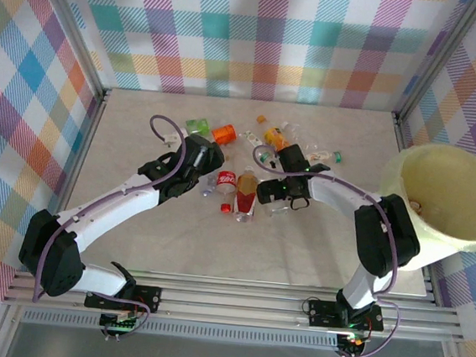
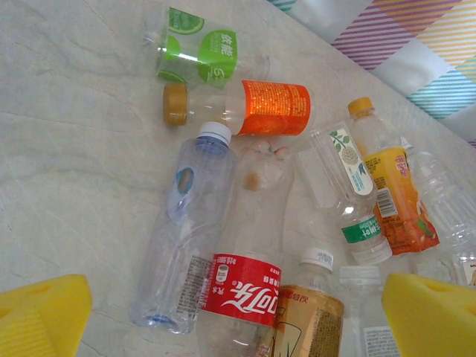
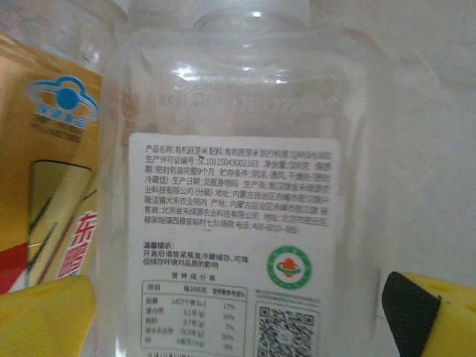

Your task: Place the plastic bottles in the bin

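Reaching across the pale marbled table (image 1: 298,252), I have both arms bent in toward its middle. The bin (image 1: 456,237), a wide yellow-green tub, stands at the table's right edge, beside my right arm (image 1: 380,230) and well apart from the plastic bottles (image 1: 247,167). My left arm (image 1: 109,208) comes in from the near left corner. The bottles lie on their sides in a loose heap at the middle of the table, toward the far side, with both my wrists over them.

Under my left gripper (image 2: 236,316) lies a clear bottle with a white cap (image 2: 182,230), touching the red-labelled bottle (image 2: 242,294) on its right, and next to that a gold-labelled bottle (image 2: 305,323). Farther off lie the orange-labelled bottle (image 2: 271,108), the green-labelled bottle (image 2: 197,52) just beyond it, and the orange juice bottle (image 2: 394,193) beside a clear bottle with a green band (image 2: 349,186). My left jaws are spread wide, grasping nothing; their yellow pads (image 2: 41,312) stand at either side of the group.

My right gripper (image 3: 238,320) hangs close over a clear bottle with a white printed label (image 3: 230,223), which lies just beside the gold-labelled one. These jaws are released too: the bottle sits between the pads with a gap at each side.
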Controlling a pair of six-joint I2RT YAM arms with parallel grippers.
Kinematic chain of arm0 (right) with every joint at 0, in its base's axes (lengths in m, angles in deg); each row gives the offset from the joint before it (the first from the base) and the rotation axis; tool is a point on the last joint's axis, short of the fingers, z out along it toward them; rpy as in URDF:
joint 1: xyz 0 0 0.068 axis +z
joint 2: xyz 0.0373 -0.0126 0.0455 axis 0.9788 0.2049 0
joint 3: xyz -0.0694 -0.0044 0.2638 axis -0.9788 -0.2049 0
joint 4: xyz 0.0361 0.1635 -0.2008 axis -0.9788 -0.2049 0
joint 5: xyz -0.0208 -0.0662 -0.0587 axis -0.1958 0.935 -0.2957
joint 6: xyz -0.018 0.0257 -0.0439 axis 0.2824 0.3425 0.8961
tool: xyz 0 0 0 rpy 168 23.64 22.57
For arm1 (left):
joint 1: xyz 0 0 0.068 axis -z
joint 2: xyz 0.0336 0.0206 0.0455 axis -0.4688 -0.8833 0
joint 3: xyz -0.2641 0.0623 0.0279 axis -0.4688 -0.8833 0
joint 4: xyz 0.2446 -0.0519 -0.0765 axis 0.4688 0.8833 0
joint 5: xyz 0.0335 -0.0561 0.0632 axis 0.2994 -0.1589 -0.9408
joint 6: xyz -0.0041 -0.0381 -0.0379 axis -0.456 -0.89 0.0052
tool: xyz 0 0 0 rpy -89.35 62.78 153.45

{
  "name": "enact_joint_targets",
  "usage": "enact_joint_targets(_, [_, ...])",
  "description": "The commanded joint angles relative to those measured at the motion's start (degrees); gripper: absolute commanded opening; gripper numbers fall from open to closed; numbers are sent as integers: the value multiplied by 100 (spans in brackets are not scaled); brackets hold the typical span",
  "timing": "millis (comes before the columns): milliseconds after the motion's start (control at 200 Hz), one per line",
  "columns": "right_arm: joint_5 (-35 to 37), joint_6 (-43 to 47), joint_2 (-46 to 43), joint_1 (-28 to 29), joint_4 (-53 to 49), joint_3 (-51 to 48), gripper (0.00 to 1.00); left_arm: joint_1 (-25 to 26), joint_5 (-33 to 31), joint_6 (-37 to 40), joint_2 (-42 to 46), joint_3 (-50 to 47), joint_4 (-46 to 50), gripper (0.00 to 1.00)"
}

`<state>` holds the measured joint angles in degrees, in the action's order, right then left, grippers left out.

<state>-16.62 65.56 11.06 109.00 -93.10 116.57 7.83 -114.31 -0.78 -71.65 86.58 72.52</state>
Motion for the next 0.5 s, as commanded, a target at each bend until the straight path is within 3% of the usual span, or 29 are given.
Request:
enact_joint_targets(0, [-36,126,220,117,45,-40,100,-55,-109,-109,1,28,224,100])
enact_joint_targets(190, [454,-94,436,142,54,30,100,-55,-30,-200,-118,140,278,100])
enact_joint_targets(325, [454,-137,266,142,150,-39,80,-55,71,-179,-166,198,271,100])
enact_joint_targets(495, [449,-104,-128,143,144,-123,79,-57,528,67,-147,205,-111,100])
